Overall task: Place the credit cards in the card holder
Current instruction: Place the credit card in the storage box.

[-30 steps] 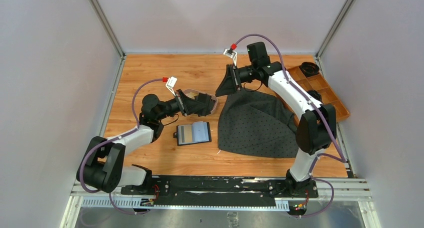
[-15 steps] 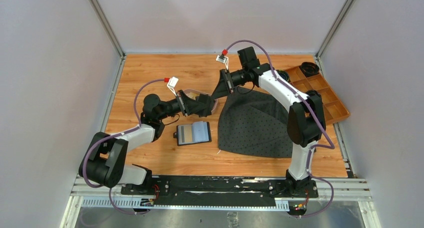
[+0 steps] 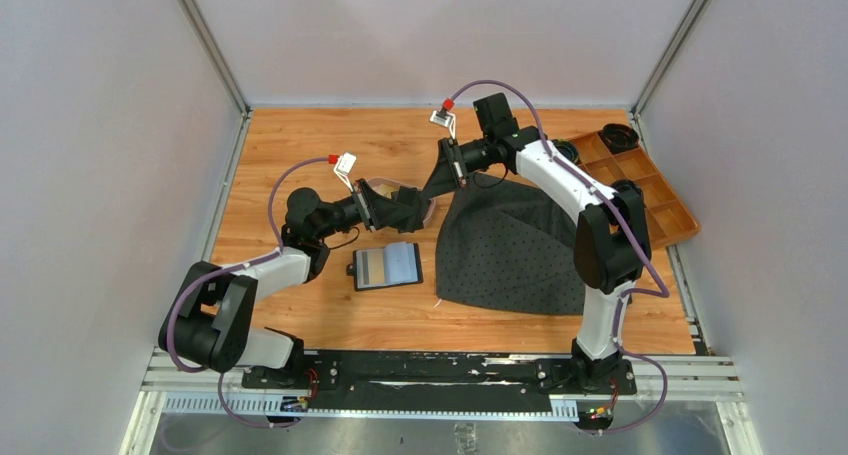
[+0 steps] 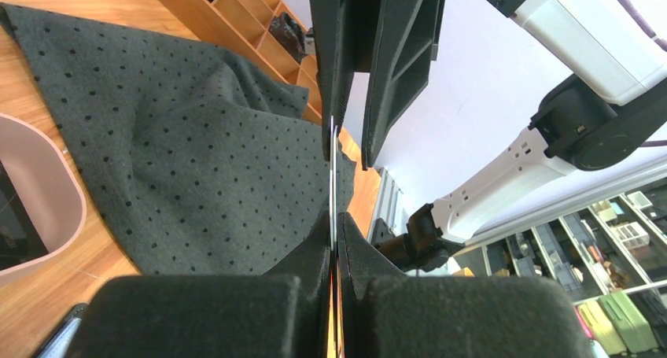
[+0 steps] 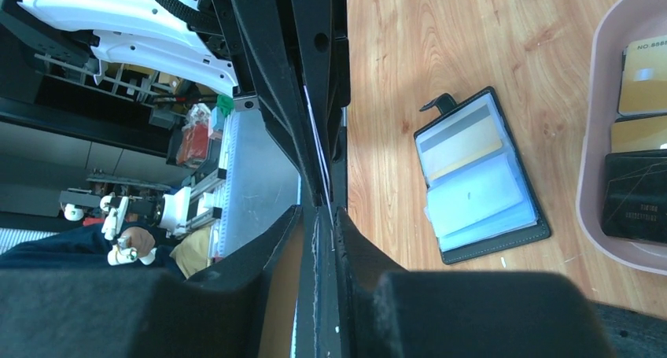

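Wooden table (image 3: 300,145) inside grey walls, read from the overhead view with 12 o'clock at the far wall. Nearest the arm bases is the card holder (image 3: 385,266). It lies flat and spread open with its pockets up, its long axis about 9-to-3 and its snap tab at the 9 o'clock end. The pockets seem to hold a gold-and-grey card and a pale blue one. Beyond it, at about 1 o'clock from the holder, the two pincers meet tip to tip above the table. The left gripper (image 4: 333,230) is clenched on a credit card (image 4: 333,177), which shows edge-on as a thin pale line. The card's free length points toward about 2 to 3 o'clock, straight into the right gripper (image 4: 348,155). The right jaws bracket that free end, with a sliver of daylight showing beside the card on one side, so they read as not yet clamped. Whether the other pad already touches the card cannot be told. The coming move likely turns on this: the card lies along the line joining the two pincers, and its plane matches the right jaw gap. The holder waits at roughly 7 o'clock from that meeting point, the left pincer slightly nearer to it. Just beneath the pincers is the pinkish tray (image 5: 590,138), which holds gold cards (image 5: 645,75) and a black one (image 5: 633,197). Farther toward 3 o'clock lies a dotted grey cloth (image 3: 510,245), then an orange-brown box (image 3: 650,190).
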{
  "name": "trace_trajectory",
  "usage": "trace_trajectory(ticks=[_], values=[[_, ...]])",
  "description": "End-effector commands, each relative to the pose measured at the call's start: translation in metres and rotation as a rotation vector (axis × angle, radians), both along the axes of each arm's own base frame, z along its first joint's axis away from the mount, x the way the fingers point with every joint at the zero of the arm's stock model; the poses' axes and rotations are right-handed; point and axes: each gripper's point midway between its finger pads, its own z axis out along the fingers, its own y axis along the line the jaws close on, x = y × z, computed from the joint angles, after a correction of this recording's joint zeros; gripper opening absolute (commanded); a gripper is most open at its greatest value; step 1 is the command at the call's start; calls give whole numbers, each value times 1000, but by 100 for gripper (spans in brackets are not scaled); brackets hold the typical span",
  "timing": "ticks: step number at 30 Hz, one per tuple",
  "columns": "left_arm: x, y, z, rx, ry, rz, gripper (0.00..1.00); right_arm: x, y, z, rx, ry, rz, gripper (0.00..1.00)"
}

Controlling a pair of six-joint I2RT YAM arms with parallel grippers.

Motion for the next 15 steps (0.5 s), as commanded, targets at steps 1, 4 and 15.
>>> trace_trajectory(ticks=[1,4,15], values=[[0,-1,5,-7,-36,-17,0,-6,7,8,26,20,45,19],[1,-1,4,-6,-35,-17,0,-7,8,9,33,30,56,7],[42,1,-18,10,-18,52,0,26,20,-20,32,45,59,0]])
